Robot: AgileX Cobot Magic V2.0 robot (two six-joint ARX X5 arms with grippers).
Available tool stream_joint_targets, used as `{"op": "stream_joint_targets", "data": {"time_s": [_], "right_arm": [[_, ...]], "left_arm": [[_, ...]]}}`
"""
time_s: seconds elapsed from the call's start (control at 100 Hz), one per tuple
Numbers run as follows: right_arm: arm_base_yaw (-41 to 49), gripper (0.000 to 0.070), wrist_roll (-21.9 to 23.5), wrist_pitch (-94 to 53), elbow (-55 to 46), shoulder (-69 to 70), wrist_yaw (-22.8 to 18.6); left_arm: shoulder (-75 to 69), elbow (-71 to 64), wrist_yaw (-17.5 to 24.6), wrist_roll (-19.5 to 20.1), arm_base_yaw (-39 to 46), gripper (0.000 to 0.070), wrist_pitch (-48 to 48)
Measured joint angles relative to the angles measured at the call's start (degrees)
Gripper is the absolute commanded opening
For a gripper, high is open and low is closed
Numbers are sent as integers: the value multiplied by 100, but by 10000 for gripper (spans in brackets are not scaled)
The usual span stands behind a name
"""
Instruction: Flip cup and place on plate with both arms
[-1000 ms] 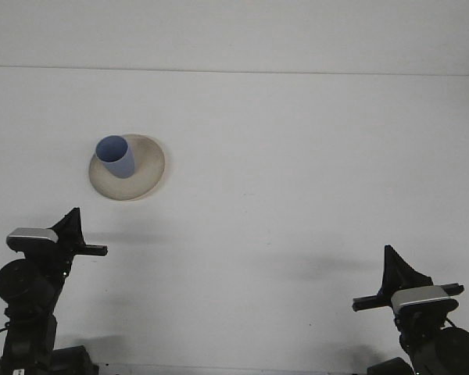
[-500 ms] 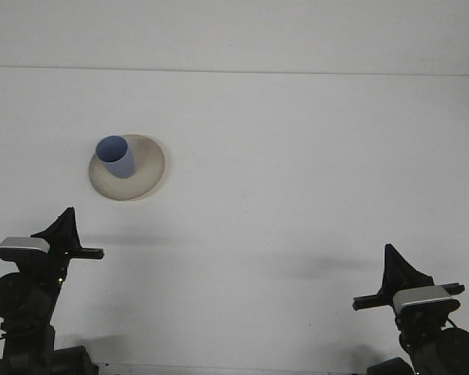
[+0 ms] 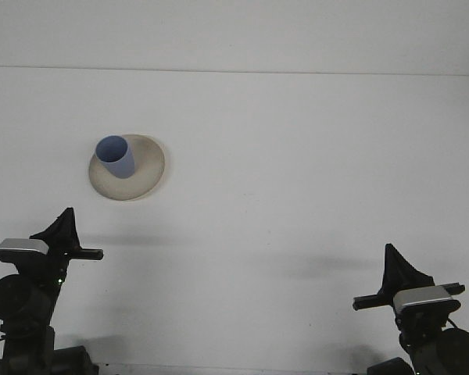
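Standing upright on the plate [image 3: 144, 176], the blue cup [image 3: 116, 157] has its open mouth facing up; it sits on the plate's left part, touching it, with the tan rim showing mostly to its right and below; the plate rests on the white table [image 3: 297, 156], in the left half and a little toward the far side.

Both arms hang low at the near edge, well apart from the cup and from each other; the left gripper [image 3: 61, 226] is at the bottom left, below the plate, its dark pointed fingers rising beside a grey block; the right gripper [image 3: 399, 272] is at the bottom right, a dark pointed shape above a grey block and a thin black bar; neither one has hold of anything, and neither touches the cup or the plate. From this angle the fingers of each merge into one dark shape, so how far the jaws stand apart I cannot tell for either arm.

A faint straight line crosses the table near the far side; soft shadows lie on the surface beside each arm.
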Motion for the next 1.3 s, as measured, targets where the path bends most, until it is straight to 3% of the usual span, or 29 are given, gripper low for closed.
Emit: {"op": "stream_joint_targets", "data": {"time_s": [0.14, 0.38, 0.64, 0.82, 1.3], "right_arm": [[0, 5, -2, 2, 0, 0, 0], [0, 5, 0, 4, 0, 0, 0], [0, 5, 0, 4, 0, 0, 0], [0, 5, 0, 4, 0, 0, 0], [0, 5, 0, 26, 0, 0, 0]], "left_arm": [[-111, 0, -315, -20, -55, 11, -42], [-437, -365, -1648, -44, -590, 10, 212], [-1370, -1314, -1681, -330, -929, 10, 262], [-2168, -2006, -1478, -452, -1029, 10, 210], [-2173, -2260, -1443, -487, -1130, 12, 201]]}}
